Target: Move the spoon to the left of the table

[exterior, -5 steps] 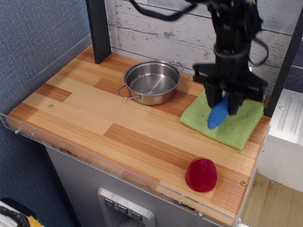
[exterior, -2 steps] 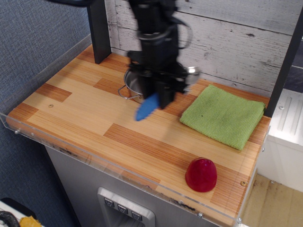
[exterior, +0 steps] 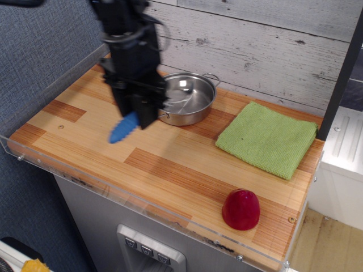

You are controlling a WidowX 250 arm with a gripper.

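Right, from my feed the claw (exterior: 135,116) is closed on the spoon (exterior: 124,128), gripping it near the upper end of its blue handle. The handle hangs down and to the left out of the claw, its ribbed tip lowest, over the left half of the tabletop (exterior: 170,170). The spoon's bowl is hidden behind the claw, so I cannot see it. I cannot tell whether the handle tip touches the wood or hangs just above it.

The black arm comes down from the top left of the view and is a little blurred. Just behind and right of the claw sits the steel pot (exterior: 184,97), upright, with one loop handle toward the wall and the other hidden by the claw. Further right, a green cloth (exterior: 266,137) lies flat near the back right corner. A red dome-shaped object (exterior: 241,209) stands near the front right edge, well apart from the rest.

I can read no writing, brand or label anywhere. Three small buttons (exterior: 147,249) show on the grey base below the front edge; any marks on them are too small to make out.
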